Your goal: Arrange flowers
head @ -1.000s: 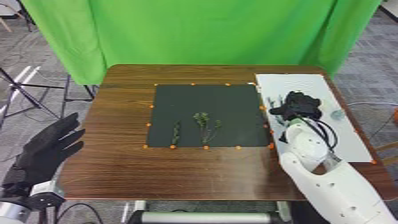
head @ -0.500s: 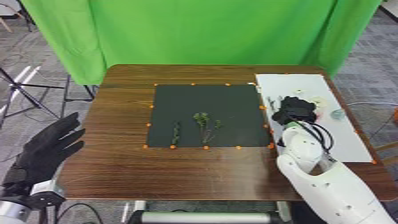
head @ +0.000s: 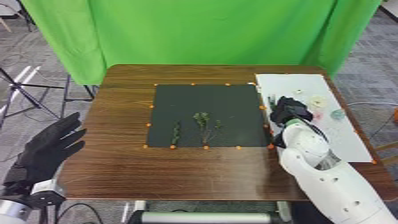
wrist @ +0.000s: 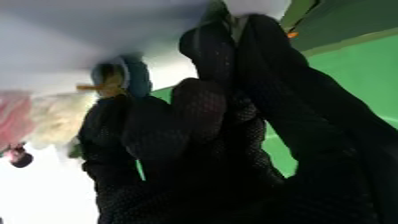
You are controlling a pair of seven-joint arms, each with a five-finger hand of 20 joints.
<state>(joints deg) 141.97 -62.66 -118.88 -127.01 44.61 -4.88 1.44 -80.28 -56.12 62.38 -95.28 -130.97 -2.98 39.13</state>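
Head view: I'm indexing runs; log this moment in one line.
black-gloved right hand over white sheet | green leafy sprigs on dark mat | cream flower on sheet | black-gloved left hand open at brown table's left edge

Bright green curtain (head: 213,35), brown table (head: 98,160)

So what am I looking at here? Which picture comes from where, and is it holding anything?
It's a robot with two white arms and black-gloved hands. The head picture looks down from its head; the wrist picture comes from its right wrist, close to the glove. On the brown table lie a dark mat with green sprigs and a white sheet with pale and pink flowers. The left hand, beside the table, is open and empty. The right hand, over the sheet, seems to pinch something green.
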